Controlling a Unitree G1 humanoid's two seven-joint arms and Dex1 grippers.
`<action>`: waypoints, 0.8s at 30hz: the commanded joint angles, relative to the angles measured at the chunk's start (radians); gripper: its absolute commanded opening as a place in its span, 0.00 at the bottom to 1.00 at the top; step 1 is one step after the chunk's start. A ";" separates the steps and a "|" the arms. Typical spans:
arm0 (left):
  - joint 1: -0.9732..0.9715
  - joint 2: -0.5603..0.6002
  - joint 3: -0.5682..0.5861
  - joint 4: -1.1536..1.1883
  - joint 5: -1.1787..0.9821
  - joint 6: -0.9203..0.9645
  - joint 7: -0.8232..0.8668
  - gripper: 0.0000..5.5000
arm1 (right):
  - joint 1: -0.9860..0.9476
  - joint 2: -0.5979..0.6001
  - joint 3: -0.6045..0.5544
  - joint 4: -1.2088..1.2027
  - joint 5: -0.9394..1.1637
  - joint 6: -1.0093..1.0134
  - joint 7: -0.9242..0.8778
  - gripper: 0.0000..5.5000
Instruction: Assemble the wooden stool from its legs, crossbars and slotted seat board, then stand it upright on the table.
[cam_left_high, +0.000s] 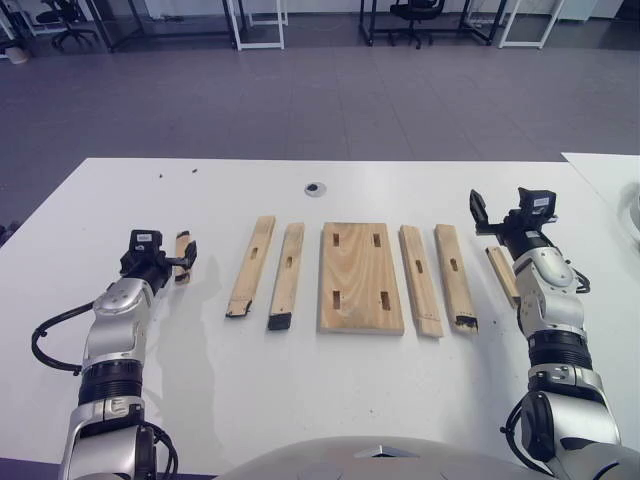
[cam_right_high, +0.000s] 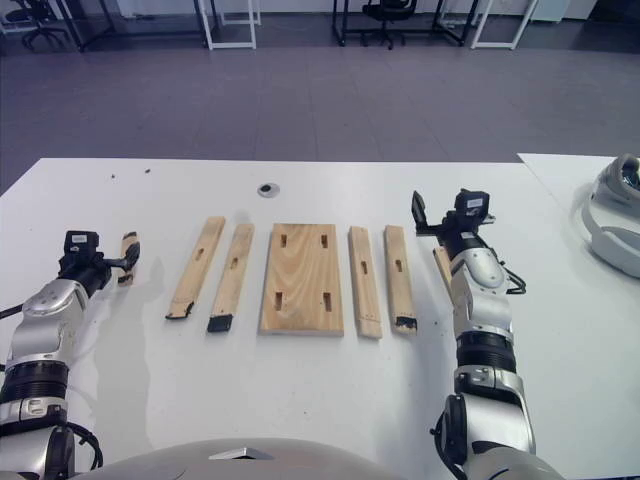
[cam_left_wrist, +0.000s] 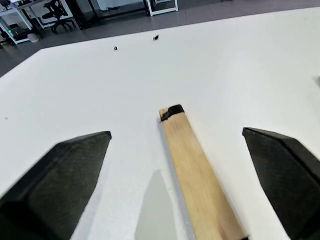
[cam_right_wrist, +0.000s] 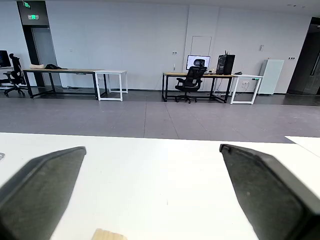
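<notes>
Nearest you, a broad bare strip of desk (cam_left_high: 300, 400) is lying open in front of the parts, and that looks like your best room for joining pieces.

Moving out, your left gripper (cam_left_wrist: 176, 134) is sitting low with its fingers (cam_left_wrist: 65, 180) spread wide on either side of the left crossbar (cam_left_wrist: 195, 170), which is lying flat between them and not touched. Close off-centre and I'm expecting the bar to skid or twist on the smooth top. Come in too low and the tips are scraping the desk.

Your right gripper (cam_left_high: 500, 215) is hovering with its fingers (cam_right_wrist: 270, 190) wide apart and nothing in them. The right crossbar (cam_left_high: 503, 275) is lying under that wrist, just beside the right legs (cam_left_high: 455, 277). Drop carelessly and you're knocking one into the other.

The seat board (cam_left_high: 361, 277) is lying flat in the middle, slots up, with the left legs (cam_left_high: 251, 265) close together on its other side. Lifting one risks nudging its neighbour.

On the right, the desk edge is running near your arm, with the second desk (cam_left_high: 610, 170) right up against it. Farther out there's bare top, a cable hole (cam_left_high: 316, 188), then the far edge.
</notes>
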 joint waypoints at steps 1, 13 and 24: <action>0.013 -0.007 -0.001 0.021 -0.007 0.031 -0.002 0.77 | -0.009 -0.003 0.001 0.021 -0.011 -0.003 -0.003 0.91; 0.051 -0.004 -0.025 0.042 -0.015 0.083 -0.057 0.39 | -0.008 0.005 0.006 0.028 -0.021 -0.007 -0.007 0.91; -0.016 -0.042 -0.039 -0.123 -0.098 -0.144 -0.153 0.23 | -0.062 0.102 0.031 -0.184 0.248 0.310 0.130 0.91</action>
